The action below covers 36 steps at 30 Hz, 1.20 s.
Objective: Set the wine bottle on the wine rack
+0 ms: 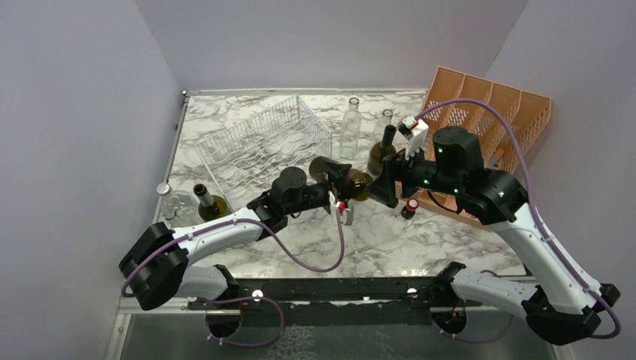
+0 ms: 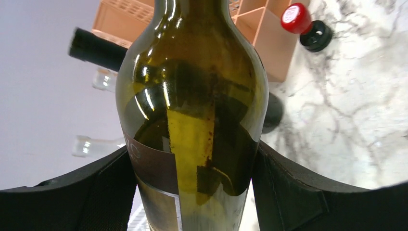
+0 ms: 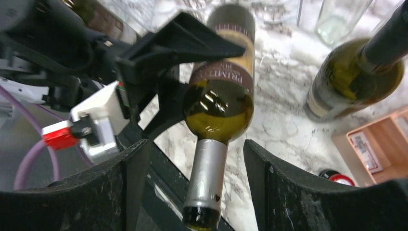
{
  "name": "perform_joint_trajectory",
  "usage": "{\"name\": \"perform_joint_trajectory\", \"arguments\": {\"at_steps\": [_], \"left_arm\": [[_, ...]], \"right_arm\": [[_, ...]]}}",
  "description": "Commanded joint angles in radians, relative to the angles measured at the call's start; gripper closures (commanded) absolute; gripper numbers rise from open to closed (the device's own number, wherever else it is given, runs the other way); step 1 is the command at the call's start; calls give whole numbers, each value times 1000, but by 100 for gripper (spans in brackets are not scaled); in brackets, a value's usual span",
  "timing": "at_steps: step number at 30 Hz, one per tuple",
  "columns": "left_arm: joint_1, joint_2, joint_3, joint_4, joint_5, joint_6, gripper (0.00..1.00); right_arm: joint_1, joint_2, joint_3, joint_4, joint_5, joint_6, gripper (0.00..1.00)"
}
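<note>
Wine bottle (image 2: 192,120) in left pincer (image 1: 334,192), near wine rack (image 1: 262,139).

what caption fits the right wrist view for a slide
Left gripper holds the wine bottle sideways, neck pointing into the open right gripper

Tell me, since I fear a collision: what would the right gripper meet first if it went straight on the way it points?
Likely the dark green glass wine bottle held by the left gripper: its silver-capped neck lies between the open fingers of the right gripper.
</note>
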Motion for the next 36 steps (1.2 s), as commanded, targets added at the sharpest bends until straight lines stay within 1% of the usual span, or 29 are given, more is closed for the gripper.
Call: {"name": "perform_joint_trajectory", "arguments": {"at_steps": [1,6,8,11,14,19,29,36], "left_arm": [[1,-5,112,46,15,233,100],[1,2,172,-35,-18,367,100],[1,30,233,-46,-47,401,100],[-1,53,283,-95,-1,482,100],[1,63,331,-210,-5,571,100],[0,55,349,-284,-5,665,100],[0,39,363,-287,1,654,100],[-1,34,364,-259,-5,616,100]], "right_arm": [[8,34,-5,-102,-45,-24,26],[6,48,-39,-114,-21,-6,31],[7,45,-64,-97,-11,6,32],[8,59,-65,-100,-17,10,35],[7,65,-74,-90,-12,17,37],[8,74,-89,-61,-4,16,39],[8,107,-145,27,-27,5,47],[7,132,-175,71,-45,4,49]]}}
